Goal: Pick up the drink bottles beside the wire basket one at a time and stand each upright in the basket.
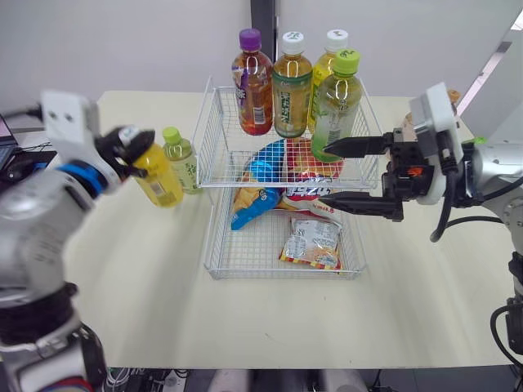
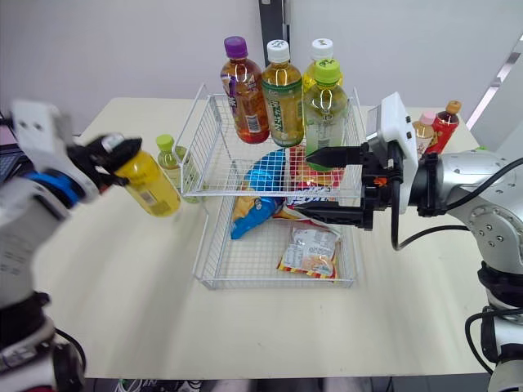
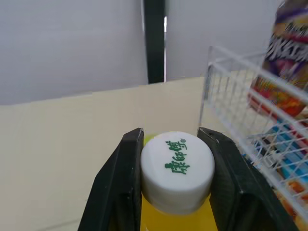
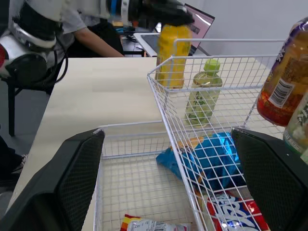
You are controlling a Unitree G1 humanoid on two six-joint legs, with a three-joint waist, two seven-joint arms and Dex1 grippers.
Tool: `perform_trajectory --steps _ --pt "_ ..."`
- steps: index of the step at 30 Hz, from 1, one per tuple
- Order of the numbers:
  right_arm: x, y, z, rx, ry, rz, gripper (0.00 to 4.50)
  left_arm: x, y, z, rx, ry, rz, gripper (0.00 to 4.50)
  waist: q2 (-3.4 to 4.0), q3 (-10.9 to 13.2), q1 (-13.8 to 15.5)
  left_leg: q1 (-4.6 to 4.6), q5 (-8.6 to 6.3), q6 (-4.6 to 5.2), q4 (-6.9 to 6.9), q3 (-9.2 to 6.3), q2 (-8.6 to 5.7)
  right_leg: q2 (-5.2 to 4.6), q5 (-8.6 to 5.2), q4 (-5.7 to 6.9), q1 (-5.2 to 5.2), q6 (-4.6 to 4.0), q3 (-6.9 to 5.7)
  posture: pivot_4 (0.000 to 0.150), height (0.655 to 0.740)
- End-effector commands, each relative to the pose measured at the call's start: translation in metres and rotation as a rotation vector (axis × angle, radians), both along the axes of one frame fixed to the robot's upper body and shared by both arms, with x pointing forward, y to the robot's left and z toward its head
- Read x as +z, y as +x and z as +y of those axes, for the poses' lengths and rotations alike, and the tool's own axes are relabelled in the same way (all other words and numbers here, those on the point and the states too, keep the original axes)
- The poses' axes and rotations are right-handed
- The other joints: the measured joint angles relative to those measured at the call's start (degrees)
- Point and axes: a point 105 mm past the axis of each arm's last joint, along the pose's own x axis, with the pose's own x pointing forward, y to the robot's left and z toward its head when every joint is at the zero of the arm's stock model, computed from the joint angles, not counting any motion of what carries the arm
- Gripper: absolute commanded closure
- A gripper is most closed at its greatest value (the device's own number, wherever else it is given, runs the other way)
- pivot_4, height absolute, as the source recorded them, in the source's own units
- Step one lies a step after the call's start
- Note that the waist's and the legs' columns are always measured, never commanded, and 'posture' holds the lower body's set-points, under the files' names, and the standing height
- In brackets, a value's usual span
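Yellow bottle (image 1: 158,176) slants, base down toward basket (image 1: 214,186), cap (image 3: 177,161) clamped in left pincer (image 3: 171,138); right pincer (image 1: 330,176) spread

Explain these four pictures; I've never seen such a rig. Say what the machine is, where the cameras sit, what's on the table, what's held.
This is a humanoid robot with two arms. Two pictures come from its head, looking down; the others from each wrist. On the table stands a two-tier wire basket: four upright bottles above, snack packets below. The left gripper holds a yellow bottle by its white cap, tilted, beside the basket. The right gripper is open and empty before the basket. A small green-capped bottle stands beside the basket.
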Motion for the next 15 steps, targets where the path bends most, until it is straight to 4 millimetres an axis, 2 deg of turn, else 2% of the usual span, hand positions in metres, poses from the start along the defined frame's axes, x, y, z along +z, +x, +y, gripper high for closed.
perform_trajectory --steps 1,4,6,11,15 --pt "0.01 -0.003 -0.01 -0.026 0.012 -0.038 0.0 0.044 -0.009 0.01 -0.036 -0.02 -0.061 3.14 -0.01 0.01 -0.01 0.02 0.0 0.0 0.02 0.01 0.0 -0.01 -0.01 0.07 0.0 0.01 0.01 0.15 0.74" --pt "0.011 -0.002 -0.014 -0.044 0.012 -0.042 0.0 0.077 -0.01 0.014 -0.064 -0.028 -0.109 3.14 -0.03 0.03 -0.02 0.02 0.01 -0.01 0.0 -0.04 0.02 0.05 0.0 0.07 0.0 0.01 -0.02 0.15 0.74" --pt "0.012 -0.002 -0.017 -0.059 0.01 -0.044 0.0 0.103 -0.011 0.006 -0.126 -0.023 -0.147 3.14 -0.03 0.03 -0.05 0.01 0.01 -0.02 0.03 -0.04 0.02 0.06 0.0 0.09 0.01 0.01 -0.03 0.15 0.74" --pt "0.012 -0.004 -0.021 -0.077 0.008 -0.044 0.0 0.143 -0.007 -0.029 -0.309 0.015 -0.168 3.14 -0.05 0.04 0.1 -0.02 0.02 -0.03 0.02 -0.05 -0.02 0.05 0.0 0.0 0.0 0.03 -0.05 0.15 0.74" --pt "0.012 -0.004 -0.021 -0.088 0.014 -0.05 0.0 0.158 -0.004 -0.065 -0.47 0.024 -0.151 3.14 -0.05 0.04 -0.09 -0.03 0.02 -0.03 0.01 0.0 -0.02 0.04 -0.01 0.04 -0.01 0.08 -0.01 0.15 0.74"
